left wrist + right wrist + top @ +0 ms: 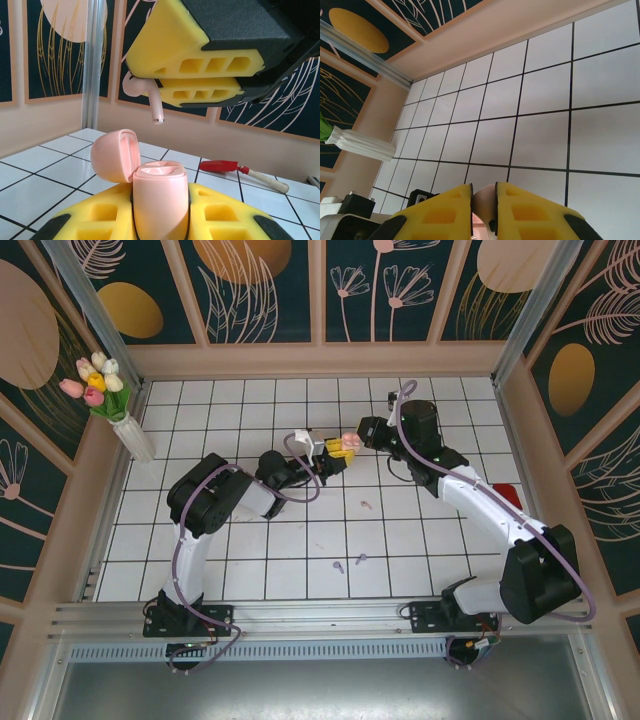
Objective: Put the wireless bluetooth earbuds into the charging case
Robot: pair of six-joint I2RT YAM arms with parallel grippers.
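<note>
While the right gripper (200,76) is pinching a pale pink earbud (144,89) between its yellow foam fingers, the bud's rounded head is tucking against the foam and its slim stem is pointing straight down. It is hanging above the charging case (160,200), apart from it. That case, matching in pale pink and rounded, is sitting upright, clamped between the fingers of the left gripper (335,454) above the white tiled bench (250,550). Its lid (116,155) is tilting open to one side, exposing the moulded top. Down on the bench, well apart from both grippers, another pink earbud (366,506) and two lilac earbuds (338,566) are lying loose. A red trowel (222,165) is lying beyond the case, and a vase of tulips (130,430) is standing by the far left wall.
</note>
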